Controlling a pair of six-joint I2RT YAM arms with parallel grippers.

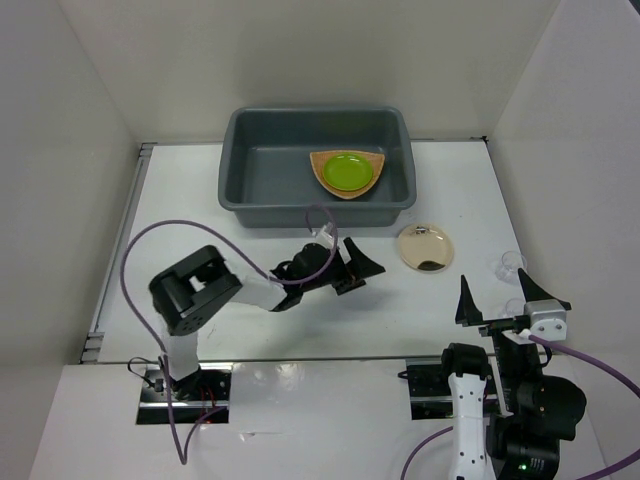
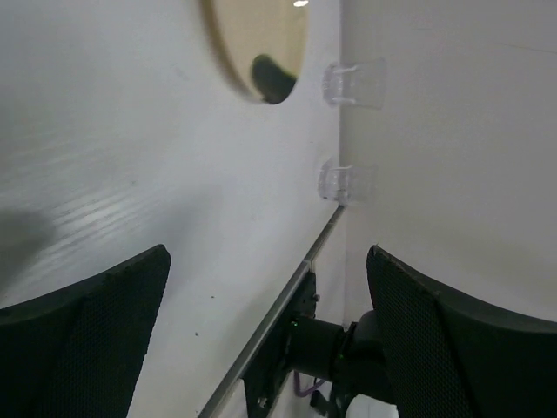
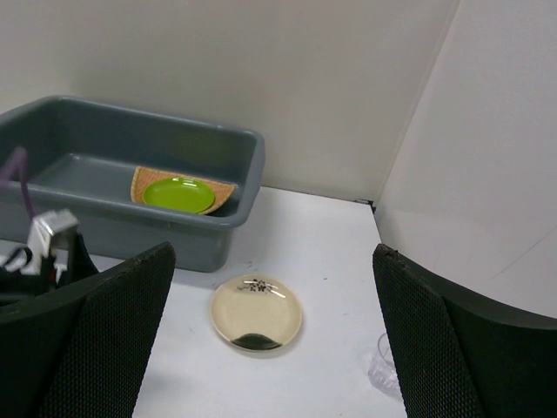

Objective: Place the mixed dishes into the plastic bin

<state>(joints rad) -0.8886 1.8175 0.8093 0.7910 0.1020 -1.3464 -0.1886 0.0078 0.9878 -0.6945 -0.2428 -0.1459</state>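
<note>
The dark grey plastic bin (image 1: 248,190) (image 3: 222,231) stands at the back of the table. Inside it a lime-green plate (image 1: 346,170) (image 3: 178,193) rests on a woven orange-tan tray (image 1: 322,170) (image 3: 137,183). A cream-gold plate (image 1: 425,247) (image 3: 256,313) (image 2: 261,35) lies on the table in front of the bin's right end. A clear cup (image 1: 508,264) (image 2: 352,84) stands by the right wall, and a second clear cup (image 1: 515,305) (image 2: 341,182) (image 3: 384,369) nearer. My left gripper (image 1: 358,270) (image 2: 265,331) is open and empty, left of the cream plate. My right gripper (image 1: 500,300) (image 3: 274,340) is open and empty, raised near its base.
White walls enclose the table on the left, back and right. A purple cable (image 1: 150,240) loops above the left arm. The right arm's base mount (image 2: 305,348) sits at the table's near edge.
</note>
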